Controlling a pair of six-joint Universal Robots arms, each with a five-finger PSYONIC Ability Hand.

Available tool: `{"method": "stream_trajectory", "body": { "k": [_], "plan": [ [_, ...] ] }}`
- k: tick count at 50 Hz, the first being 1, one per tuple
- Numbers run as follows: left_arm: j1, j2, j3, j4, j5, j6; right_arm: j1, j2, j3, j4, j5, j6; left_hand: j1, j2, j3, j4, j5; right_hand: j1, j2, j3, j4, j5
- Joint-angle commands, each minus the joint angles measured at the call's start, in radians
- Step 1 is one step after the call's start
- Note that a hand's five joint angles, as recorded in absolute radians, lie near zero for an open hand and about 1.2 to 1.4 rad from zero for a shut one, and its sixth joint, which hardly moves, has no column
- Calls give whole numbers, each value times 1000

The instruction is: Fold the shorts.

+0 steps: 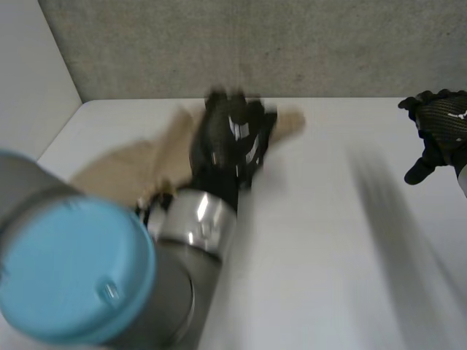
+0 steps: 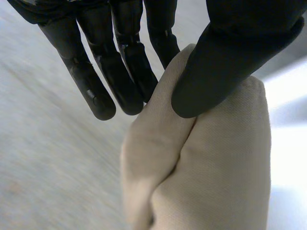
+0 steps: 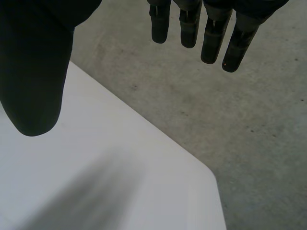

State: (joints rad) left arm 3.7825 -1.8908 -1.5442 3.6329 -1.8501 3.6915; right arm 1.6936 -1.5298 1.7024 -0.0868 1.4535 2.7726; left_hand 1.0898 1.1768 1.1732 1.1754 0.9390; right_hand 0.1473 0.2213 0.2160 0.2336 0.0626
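Beige shorts point(image 2: 216, 158) pinched between left hand point(image 1: 230, 142) thumb and fingers point(image 2: 125, 81).

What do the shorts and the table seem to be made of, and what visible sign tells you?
The shorts: beige woven cloth, perhaps cotton twill; matte, with fine diagonal ribbing and soft folds where the left hand pinches them. The table: smooth white board, perhaps laminate; even surface, no grain visible.

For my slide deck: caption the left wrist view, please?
Left hand pinching a bunched fold of the beige shorts.
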Motion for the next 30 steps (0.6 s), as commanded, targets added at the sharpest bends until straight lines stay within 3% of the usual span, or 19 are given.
{"method": "stream_trajectory", "body": {
  "k": [1, 5, 8, 12, 15, 22, 27, 30],
  "plan": [
    [-127, -82, -197, -10, -18, -7, 12, 14, 22, 7, -74, -10, -437, -524, -520, -522, -460, 27, -47, -41, -59, -63],
    [-158, -82, -209, -46, -20, -2, 18, 48, 28, 9, -107, -13, -714, -801, -797, -799, -737, 27, -47, -41, -59, -63],
    [-132, -27, -191, -77, -20, -4, 23, 68, 28, 9, -122, -25, -838, -925, -921, -924, -862, 27, -47, -41, -59, -63],
    [40, 85, -145, -123, -8, -5, 47, 88, 28, 19, -146, -57, -838, -925, -922, -924, -862, 27, -47, -41, -59, -63],
    [107, 113, -132, -129, 0, -5, 81, 102, 28, 45, -165, -71, -835, -922, -919, -921, -859, 27, -47, -41, -59, -63],
    [201, 105, -96, -146, 153, -7, 136, 132, 32, 165, -211, -59, -838, -925, -922, -924, -862, 27, -47, -41, -59, -63],
    [282, 98, -102, -207, 259, -13, 185, 181, 31, 109, -199, 30, -838, -925, -922, -924, -862, 27, -47, -41, -59, -63],
    [286, 95, -106, -227, 272, -16, 196, 201, 25, 64, -180, 91, -835, -922, -919, -921, -859, 27, -47, -41, -59, -63]
  ]
}}
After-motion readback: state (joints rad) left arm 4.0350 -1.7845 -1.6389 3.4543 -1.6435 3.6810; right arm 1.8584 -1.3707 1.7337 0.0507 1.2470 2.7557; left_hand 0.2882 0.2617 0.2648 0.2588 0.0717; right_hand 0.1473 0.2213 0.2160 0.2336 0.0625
